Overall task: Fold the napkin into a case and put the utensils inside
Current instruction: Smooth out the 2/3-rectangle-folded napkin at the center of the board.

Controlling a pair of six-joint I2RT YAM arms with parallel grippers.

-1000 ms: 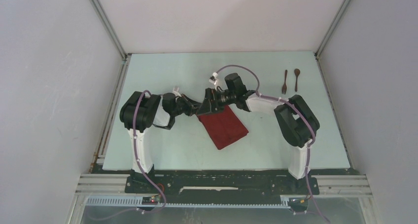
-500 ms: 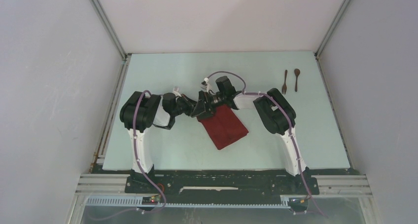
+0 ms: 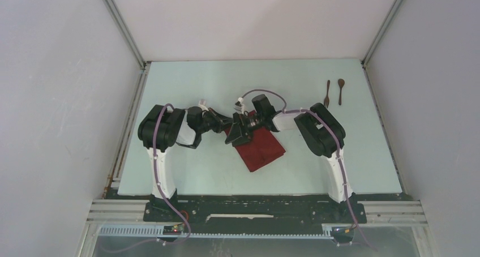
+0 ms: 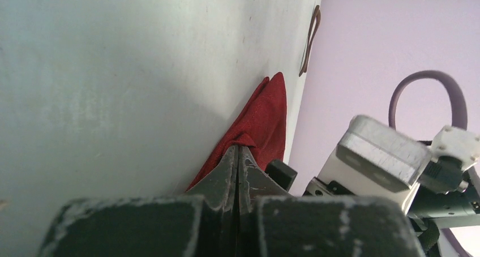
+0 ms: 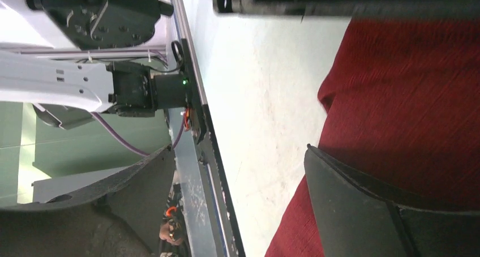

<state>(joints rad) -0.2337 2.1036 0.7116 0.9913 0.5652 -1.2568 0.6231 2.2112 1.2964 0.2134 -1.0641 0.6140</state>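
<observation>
Folding is in hand: the left pincer (image 4: 238, 149) is clenched on the napkin (image 4: 266, 115) corner at its tips; the right pincer (image 5: 238, 195), released, straddles the edge and probably must close next

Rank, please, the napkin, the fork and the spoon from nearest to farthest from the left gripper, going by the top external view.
1. napkin: right at the left gripper, its edge pinched in the shut fingertips.
2. fork: far off to the right and toward the back, the left one of the pair.
3. spoon: just beyond the fork, farther right.
</observation>
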